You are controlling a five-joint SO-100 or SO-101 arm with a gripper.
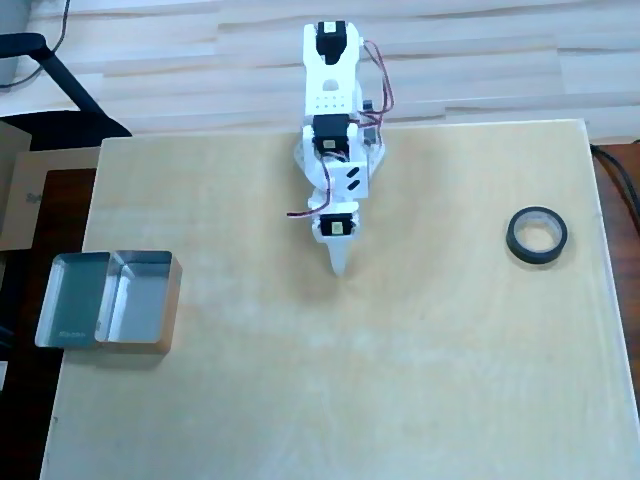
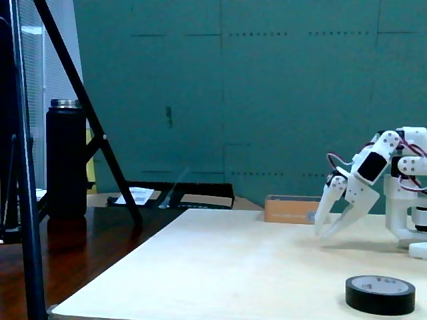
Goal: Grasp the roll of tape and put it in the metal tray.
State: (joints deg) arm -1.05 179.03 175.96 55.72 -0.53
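**Black ring, flat on the board — how it should take a grip**

Black tape, wound into a low ring with a pale inner rim: the roll of tape (image 1: 537,236) lies flat on the wooden table (image 1: 400,380), out toward three o'clock in the overhead view and near the table's edge. It sits well apart from the gripper (image 1: 341,268), which points down over the middle of the board with its white fingers spread a little, holding nothing; the fixed view shows the gap between them plainly. The metal tray (image 1: 170,300) stands far off at nine o'clock, both compartments empty as far as I can see.

My judgement of the roll: light, fairly stiff across its width, and with a smooth outer face that could slip under hard plastic fingers. It is low, so pinching it from outside across the full ring looks awkward for this jaw opening. Better, I think, to straddle the wall — one finger inside the hollow centre, one outside. Being light, it may skid if nudged sideways first.
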